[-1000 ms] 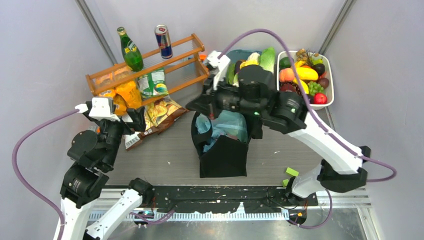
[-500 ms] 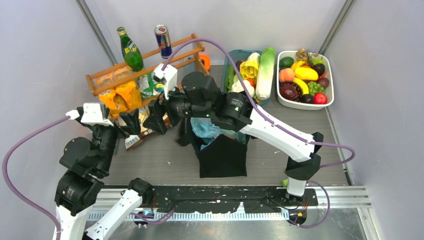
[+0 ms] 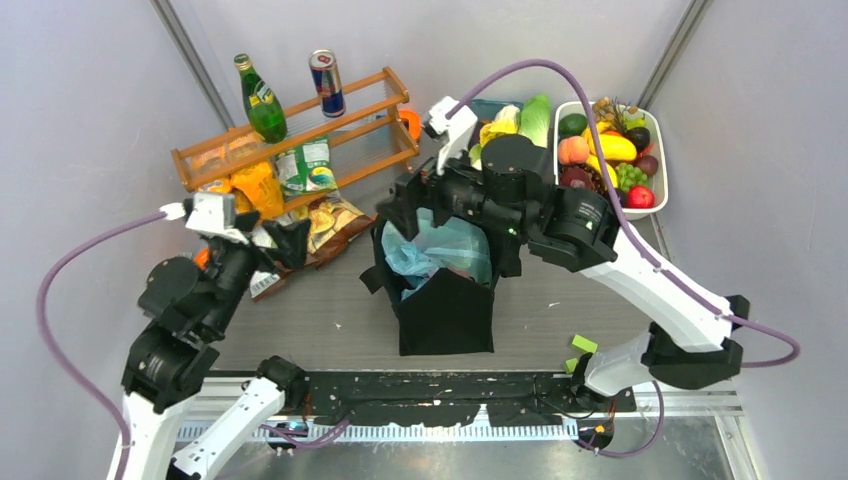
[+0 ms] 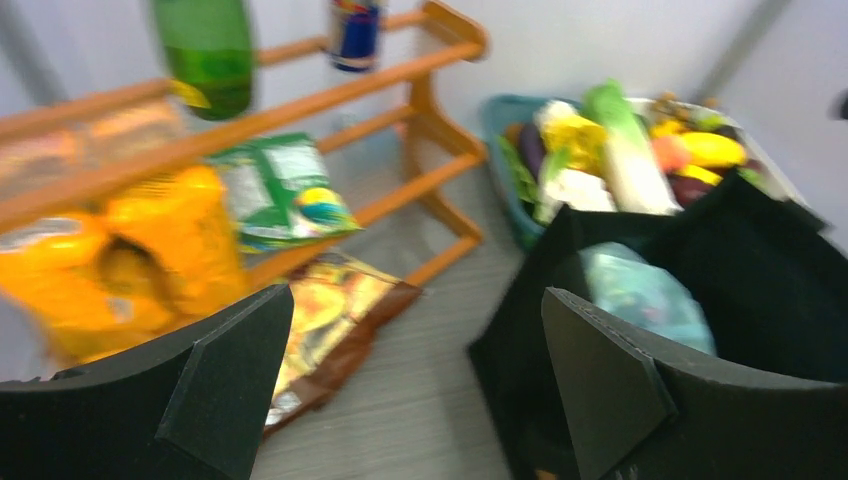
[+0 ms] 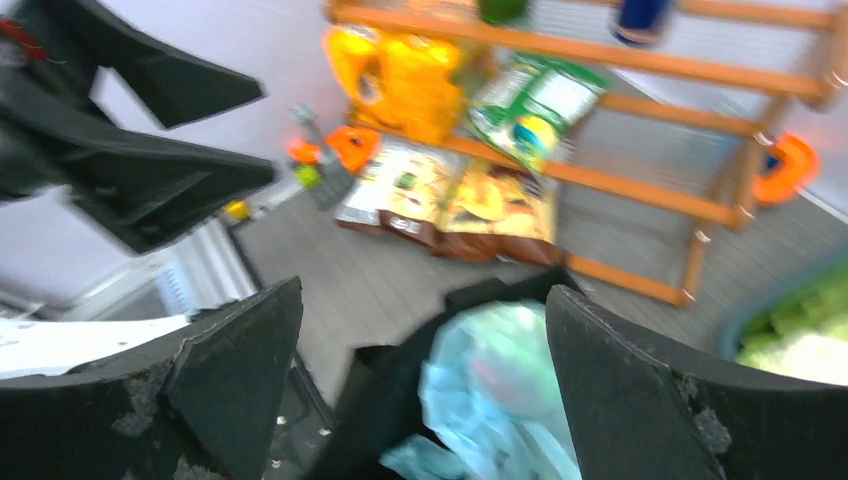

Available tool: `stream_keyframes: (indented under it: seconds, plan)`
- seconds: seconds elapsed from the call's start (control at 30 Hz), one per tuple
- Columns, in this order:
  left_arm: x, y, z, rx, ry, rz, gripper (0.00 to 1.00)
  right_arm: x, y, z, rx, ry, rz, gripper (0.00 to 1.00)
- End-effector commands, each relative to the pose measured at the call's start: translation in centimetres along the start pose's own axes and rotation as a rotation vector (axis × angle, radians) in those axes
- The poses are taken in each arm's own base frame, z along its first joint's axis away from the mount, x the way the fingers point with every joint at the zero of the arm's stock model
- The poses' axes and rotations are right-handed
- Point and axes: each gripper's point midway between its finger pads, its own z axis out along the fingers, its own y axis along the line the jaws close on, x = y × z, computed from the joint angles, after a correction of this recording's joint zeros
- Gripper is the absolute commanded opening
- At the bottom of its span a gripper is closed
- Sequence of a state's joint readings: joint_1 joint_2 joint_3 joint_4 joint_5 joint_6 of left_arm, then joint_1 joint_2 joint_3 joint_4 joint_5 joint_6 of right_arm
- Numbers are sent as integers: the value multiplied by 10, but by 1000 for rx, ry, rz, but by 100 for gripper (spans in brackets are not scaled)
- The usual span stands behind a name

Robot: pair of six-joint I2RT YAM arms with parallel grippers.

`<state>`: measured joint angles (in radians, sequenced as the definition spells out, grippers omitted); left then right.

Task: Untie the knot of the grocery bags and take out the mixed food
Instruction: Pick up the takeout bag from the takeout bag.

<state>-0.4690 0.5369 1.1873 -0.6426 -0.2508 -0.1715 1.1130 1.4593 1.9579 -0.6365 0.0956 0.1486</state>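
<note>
Grey plank-look surface (image 3: pixel 330 320), pale walls on three sides.

- Black tote (image 3: pixel 447 320) stands upright mid-surface with its mouth up. My read: it's parked there so either arm can reach in from above.
- Light-blue plastic bag (image 3: pixel 445 250) sits inside the tote and fills the mouth. It's crumpled, with a bit of pink showing.
- Right hand (image 3: pixel 392 212) hangs over the tote's far-left corner. In the wrist view the jaws are spread wide, with nothing between them and nothing on the pads. The blue bag lies just below, between the two fingers and apart from both.
- The knot: can't resolve it. The wrist view is motion-blurred, and from the top the bag's gathered plastic doesn't show tied or loose.
- Left hand (image 3: pixel 285 240) is well left of the tote, also wide open and empty, touching nothing. Brown-yellow crisp packs (image 3: pixel 330 225) lie flat on the surface just below and ahead of it.
- Further ahead of the left hand is the wooden rack (image 3: pixel 300 130). Orange crisp packs (image 3: pixel 255 185) and a green-white pack (image 3: pixel 310 170) lean on its lower rails. A green bottle (image 3: pixel 262 100) and a can (image 3: pixel 326 82) stand on the top rail.
- Beyond the right hand is a teal bin (image 3: pixel 485 104) with vegetables, a leafy green one (image 3: pixel 537 118) on top. A white fruit tray (image 3: pixel 660 170) is just right of it.

Judgement: snacks by the rack and veg in the bin look like sort piles. The right hand is positioned to go into the blue bag next. The left hand is clear of it and could pin the tote.
</note>
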Motion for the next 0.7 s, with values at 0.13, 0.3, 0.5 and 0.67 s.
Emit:
stream_keyframes:
  seconds: [0.13, 0.3, 0.5, 0.67]
  plan:
    - [56, -105, 40, 470, 229, -247, 90, 114, -80, -25, 243, 239, -65, 96]
    - [74, -116, 53, 504, 282, -283, 91, 147, -89, -28, 220, 255, -110, 95]
    - [92, -121, 55, 521, 352, -297, 74, 152, -94, -4, 153, 154, -292, 95]
    - [97, -120, 49, 530, 361, -286, 62, 155, -102, 7, 121, 165, -375, 95]
